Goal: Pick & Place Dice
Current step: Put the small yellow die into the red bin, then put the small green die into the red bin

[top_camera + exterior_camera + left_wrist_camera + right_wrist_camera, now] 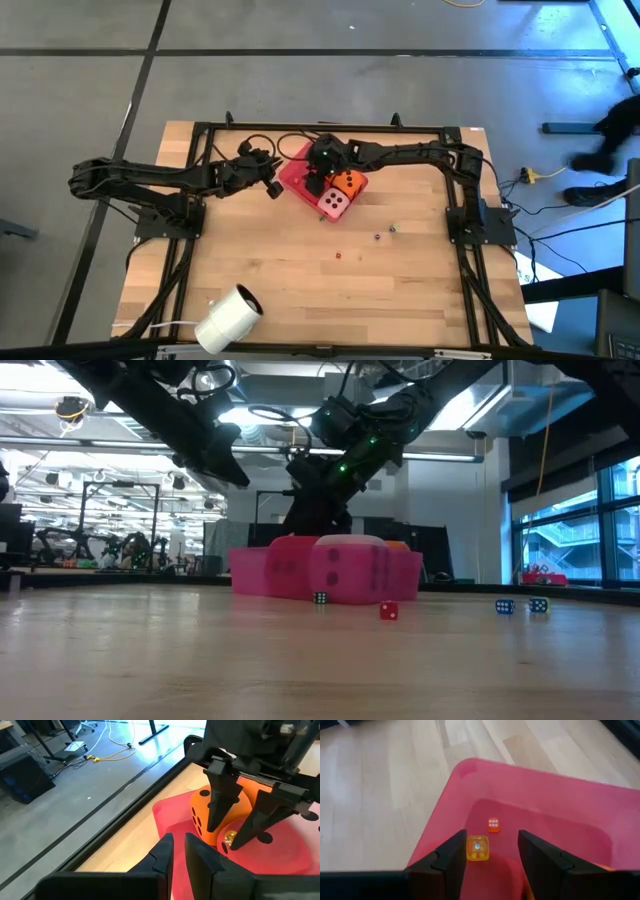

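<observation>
The left arm reaches in from the counter's left edge. The left gripper hangs just left of the tray. Its fingers are all but closed, with only a thin slit between them and nothing in it. Near the counter's front left lies a white roll.

The red tray sits toward the counter's back, at the middle. The right gripper is down over it with its fingers part open. Between them a tiny yellow die is up over a big red die, close against one finger and clear of the other, so it is not gripped. A tiny orange die lies on the tray just beyond it.

Just right of that gripper stands the orange die, on the tray's right part and close behind the part-open fingers in the left wrist view. The pink die sits at the tray's front corner, just beside the orange one. It rests in the tray. In the low view it stands behind the tray wall.

In front of the tray and to its right, four tiny dice lie apart on the bare counter: a dark one, a red one and two blue ones. The right arm runs back along the far edge to its base on the right.
</observation>
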Motion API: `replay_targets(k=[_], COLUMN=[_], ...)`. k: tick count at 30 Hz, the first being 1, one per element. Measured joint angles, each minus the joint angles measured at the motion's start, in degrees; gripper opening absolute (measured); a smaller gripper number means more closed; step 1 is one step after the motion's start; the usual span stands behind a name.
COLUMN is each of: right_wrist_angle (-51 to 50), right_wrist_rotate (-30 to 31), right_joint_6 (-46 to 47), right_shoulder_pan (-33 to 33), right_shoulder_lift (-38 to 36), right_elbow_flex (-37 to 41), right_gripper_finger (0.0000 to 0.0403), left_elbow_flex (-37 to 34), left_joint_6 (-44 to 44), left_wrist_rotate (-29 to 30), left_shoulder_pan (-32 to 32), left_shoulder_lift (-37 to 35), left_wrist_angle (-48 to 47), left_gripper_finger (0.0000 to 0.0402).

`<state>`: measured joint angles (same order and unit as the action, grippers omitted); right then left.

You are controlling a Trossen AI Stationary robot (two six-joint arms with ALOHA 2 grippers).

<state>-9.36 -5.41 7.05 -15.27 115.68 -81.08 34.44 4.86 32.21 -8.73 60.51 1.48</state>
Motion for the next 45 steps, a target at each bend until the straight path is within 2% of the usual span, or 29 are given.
replay_targets(k=[21,27,33,41,45], right_wrist_angle=[-5.25,-7.04,-18.24,-36.71,-40.0], right_wrist_rotate=[0.42,2.2,6.63,15.09,18.29], right_joint_6=[-0.18,-0.58,-2.36,-0.2,0.2], right_shoulder_pan=[1.52,1.64,2.41,5.97,8.93], right_shoulder_lift=[-1.78,-7.13,-14.43,-26.38,-30.83], right_elbow_flex=[0.09,0.07,0.04,0.0,3.14], right_gripper_finger=[0.0178,0.0178,0.0178,0.0178,0.0178], left_elbow_flex=[0.0,0.0,0.0,0.0,0.0], left_joint_6=[-0.11,-0.11,-0.06,2.3,4.38], left_wrist_rotate=[0.04,0.06,-2.5,-9.7,-15.61], left_shoulder_pan=[0.0,0.01,0.0,0.02,0.02], left_shoulder_lift=[0.0,0.0,0.0,0.0,0.0], left_wrist_angle=[0.0,0.0,0.01,0.01,0.02], left_gripper_finger=[0.0039,0.0042,0.0038,0.0036,0.0035])
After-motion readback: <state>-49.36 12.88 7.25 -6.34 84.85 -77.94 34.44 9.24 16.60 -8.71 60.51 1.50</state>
